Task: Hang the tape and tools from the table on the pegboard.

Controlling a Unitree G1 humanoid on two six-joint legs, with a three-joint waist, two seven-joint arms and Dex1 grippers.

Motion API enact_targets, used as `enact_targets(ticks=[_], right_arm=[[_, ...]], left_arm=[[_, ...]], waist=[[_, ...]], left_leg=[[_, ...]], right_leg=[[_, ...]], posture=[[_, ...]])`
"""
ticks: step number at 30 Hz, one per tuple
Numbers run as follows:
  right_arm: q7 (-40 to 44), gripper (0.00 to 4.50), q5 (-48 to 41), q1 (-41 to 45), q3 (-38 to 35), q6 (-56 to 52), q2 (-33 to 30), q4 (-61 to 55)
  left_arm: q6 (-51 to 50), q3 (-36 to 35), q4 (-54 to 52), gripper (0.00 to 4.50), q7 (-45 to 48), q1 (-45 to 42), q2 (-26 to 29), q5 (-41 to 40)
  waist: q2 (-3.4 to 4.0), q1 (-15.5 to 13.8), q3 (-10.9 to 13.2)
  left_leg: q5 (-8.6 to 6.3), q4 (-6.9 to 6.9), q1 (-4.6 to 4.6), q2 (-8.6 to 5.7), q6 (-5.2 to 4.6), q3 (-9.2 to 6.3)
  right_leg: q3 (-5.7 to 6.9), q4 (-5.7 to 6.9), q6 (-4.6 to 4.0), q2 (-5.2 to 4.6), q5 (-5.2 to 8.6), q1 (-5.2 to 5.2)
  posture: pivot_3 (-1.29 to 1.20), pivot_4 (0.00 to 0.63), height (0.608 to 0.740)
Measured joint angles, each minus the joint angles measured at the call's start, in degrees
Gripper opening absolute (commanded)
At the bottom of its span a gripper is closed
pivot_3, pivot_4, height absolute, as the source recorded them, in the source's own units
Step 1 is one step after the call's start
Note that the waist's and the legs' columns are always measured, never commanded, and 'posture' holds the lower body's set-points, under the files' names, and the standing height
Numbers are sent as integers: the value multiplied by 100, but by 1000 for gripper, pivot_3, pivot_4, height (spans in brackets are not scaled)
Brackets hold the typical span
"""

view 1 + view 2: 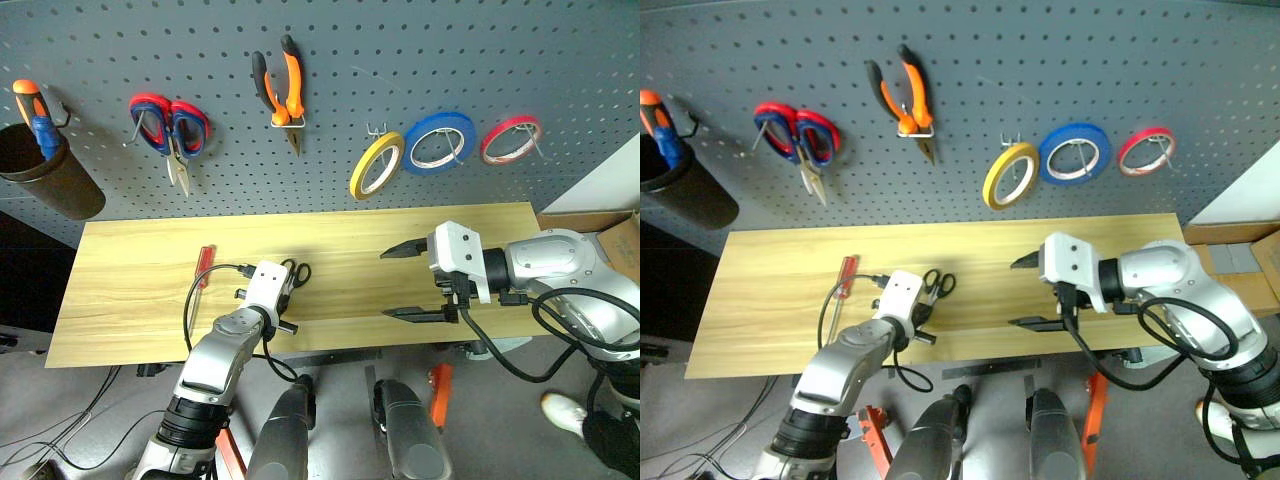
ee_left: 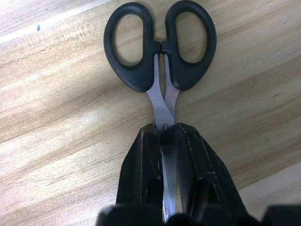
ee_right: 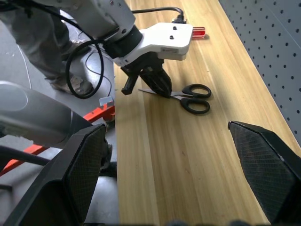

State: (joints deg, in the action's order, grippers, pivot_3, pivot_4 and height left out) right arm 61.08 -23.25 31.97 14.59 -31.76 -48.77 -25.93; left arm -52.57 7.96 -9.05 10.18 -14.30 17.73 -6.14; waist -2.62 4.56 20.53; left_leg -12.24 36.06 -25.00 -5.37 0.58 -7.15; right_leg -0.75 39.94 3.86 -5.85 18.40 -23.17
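Small black-handled scissors (image 2: pixel 160 47) lie on the light wood table (image 1: pixel 140 290), and my left gripper (image 2: pixel 164 129) is shut on their blades near the pivot, handles pointing away. A red-handled screwdriver (image 1: pixel 204 263) rests on the table just left of that gripper. My right gripper (image 1: pixel 387 284) hovers open over the table right of centre, pointing left toward the scissors (image 3: pixel 195 98), with nothing between its fingers. On the dark grey pegboard (image 1: pixel 330 40) hang the yellow tape (image 1: pixel 376 165) and the orange-and-black pliers (image 1: pixel 283 88).
Red-and-blue scissors (image 1: pixel 170 125), a blue roll (image 1: pixel 440 142) and a red roll (image 1: pixel 511 139) also hang on the board. A dark cup (image 1: pixel 40 170) holding an orange-and-blue tool is mounted at far left. A cardboard box (image 1: pixel 610 235) sits beyond the table's right end.
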Motion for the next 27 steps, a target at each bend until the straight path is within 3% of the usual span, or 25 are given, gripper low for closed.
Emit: enact_targets(ticks=[8, 13, 18, 27], right_arm=[[7, 4500, -2, -4, -17, -6, 36, -2], [-127, 4500, -70, 207, -241, -16, 266, -11], [-300, 4500, -110, 546, -435, -16, 606, 34], [-479, 4500, -54, 1065, -601, 523, 1201, 443]], left_arm=[[334, -227, -10, 117, 2, 182, -96, 14], [1515, -497, -562, 117, 75, 821, 333, 185], [3116, -1228, -1315, 117, 191, 1488, 589, 231], [4064, -1825, -2468, 117, 2, 1471, 563, 453]], waist=[[-3, 14, 2], [-19, 38, 25], [-15, 11, 28], [-15, -14, 29]], left_leg=[[0, 0, -1, 2, 1, 0], [0, -4, -2, 8, 5, 2], [-1, -7, -4, 4, 4, 1], [1, -6, -21, -1, 8, 1]], right_leg=[[1, -2, 0, 0, 0, -1], [4, -7, -4, -2, -2, -7], [5, -28, -4, -19, -3, -3], [32, -51, 7, -22, -15, -5]], posture=[[-159, 387, 740], [-152, 386, 740], [-135, 381, 740], [-106, 364, 740]])
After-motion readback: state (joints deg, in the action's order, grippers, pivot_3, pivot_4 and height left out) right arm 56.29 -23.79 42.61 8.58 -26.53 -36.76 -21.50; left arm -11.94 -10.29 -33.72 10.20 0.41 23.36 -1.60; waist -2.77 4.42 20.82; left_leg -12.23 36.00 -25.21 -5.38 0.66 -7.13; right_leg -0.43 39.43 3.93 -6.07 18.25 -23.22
